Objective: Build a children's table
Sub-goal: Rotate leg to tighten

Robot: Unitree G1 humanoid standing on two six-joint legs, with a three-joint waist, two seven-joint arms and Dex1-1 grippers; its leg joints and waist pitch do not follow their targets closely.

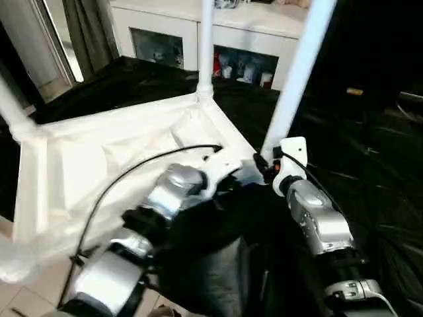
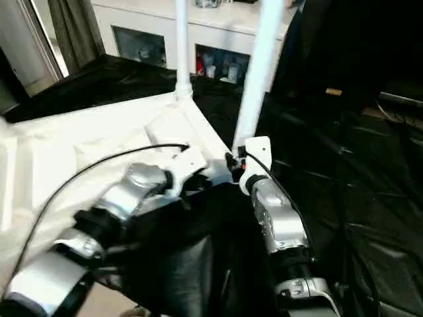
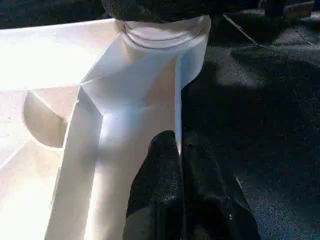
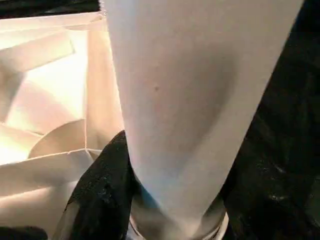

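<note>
Plastic is stiff, light and slick: your right end effector (image 1: 269, 165) is clenching the leg (image 1: 299, 76) low near its socket while the left end effector (image 3: 180, 150) is pinching the tabletop (image 1: 99, 165) rim.

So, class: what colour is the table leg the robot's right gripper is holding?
White: the leg and the tabletop match. It shows best in the left eye view.

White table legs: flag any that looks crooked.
The long white tubular leg in the right gripper leans away from the upright far-corner leg on the upside-down white plastic tabletop, so it looks not yet squarely seated.
</note>
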